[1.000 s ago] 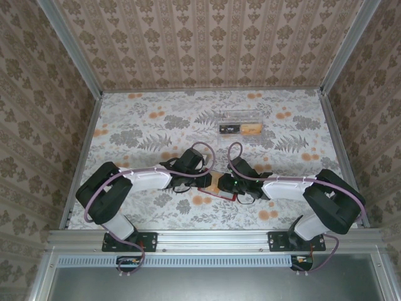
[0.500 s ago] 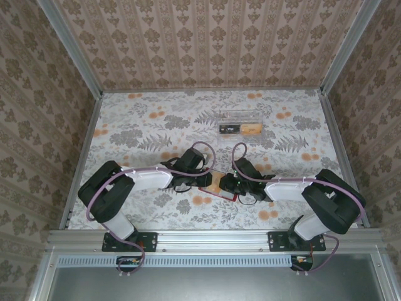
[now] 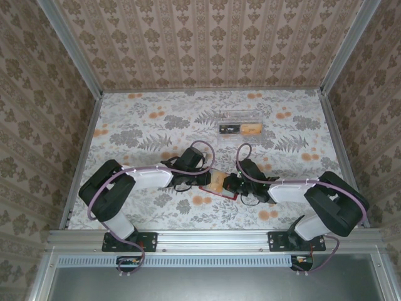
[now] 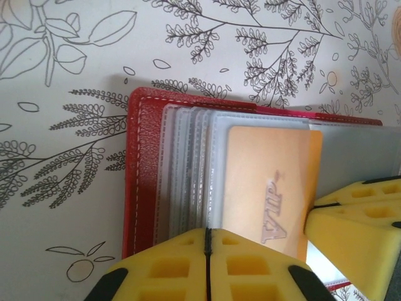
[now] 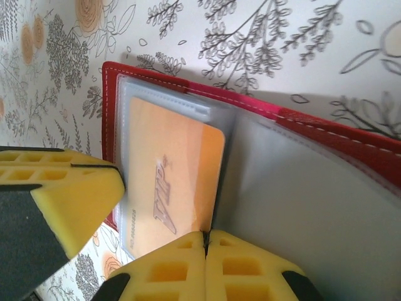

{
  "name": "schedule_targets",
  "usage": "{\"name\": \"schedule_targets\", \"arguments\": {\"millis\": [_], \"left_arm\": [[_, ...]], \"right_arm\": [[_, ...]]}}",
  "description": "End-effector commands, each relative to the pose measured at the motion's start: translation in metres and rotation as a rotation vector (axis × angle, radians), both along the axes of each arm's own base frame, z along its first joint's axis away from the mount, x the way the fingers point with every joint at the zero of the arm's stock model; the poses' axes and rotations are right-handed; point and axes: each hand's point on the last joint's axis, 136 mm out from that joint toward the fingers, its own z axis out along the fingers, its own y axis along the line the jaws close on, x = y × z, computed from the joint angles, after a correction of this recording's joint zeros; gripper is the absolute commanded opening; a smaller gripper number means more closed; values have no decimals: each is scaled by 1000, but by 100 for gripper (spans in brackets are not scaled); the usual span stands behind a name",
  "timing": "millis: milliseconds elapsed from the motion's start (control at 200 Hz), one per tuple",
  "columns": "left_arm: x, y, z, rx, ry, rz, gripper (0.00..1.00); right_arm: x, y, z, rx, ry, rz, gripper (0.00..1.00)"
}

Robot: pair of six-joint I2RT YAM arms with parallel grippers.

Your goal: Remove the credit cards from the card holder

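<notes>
Now, on the left, the left gripper (image 4: 207,248) has finished closing: its yellow pads are pressed flat together at the near edge of the clear sleeves. I cannot tell whether a sleeve edge is caught between them. It was slightly parted a second ago.

Beside it the card holder (image 4: 141,169) lies open on the floral table (image 3: 144,125), near the front and midway between the two arms. Its red cover is face down and the fan of plastic pockets faces up. An orange card (image 4: 266,182) sits in the top pocket, already slightly drawn out.

To the right, the right gripper (image 5: 205,260) has also shut, pads together at the fold by the card's edge, and its wrist has shifted a little outward. More of the orange shows between the two arms from above than a moment before.

I would judge that both arms have just taken their hold to pin the case and work the card free, so removal is only starting.

The card reads "VIP" in slanted grey letters; a line of smaller print beside it is too fine to read. Farther back and right, a clear box (image 3: 240,127) holds a dark card and an orange one, their print illegible.
</notes>
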Motion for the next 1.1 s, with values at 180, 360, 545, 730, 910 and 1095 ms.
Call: {"name": "schedule_targets", "arguments": {"millis": [180,360,545,730,910,1095], "left_arm": [[-9,31,-36,142,92,54,5],[-7,30,-32,139,84,50,5],[-6,28,-29,132,78,45,5],[-5,25,-25,122,72,40,6],[-1,20,-12,92,47,34,9],[8,17,19,52,-22,38,20]], "right_arm": [[-14,-31,-7,-36,30,-40,0],[-19,-42,-2,-37,17,-46,0],[-24,-54,13,-37,-24,-48,0],[-30,-67,43,-73,-104,-28,0],[-33,-74,75,-123,-186,18,0],[-21,-72,117,-220,-275,114,0]]}}
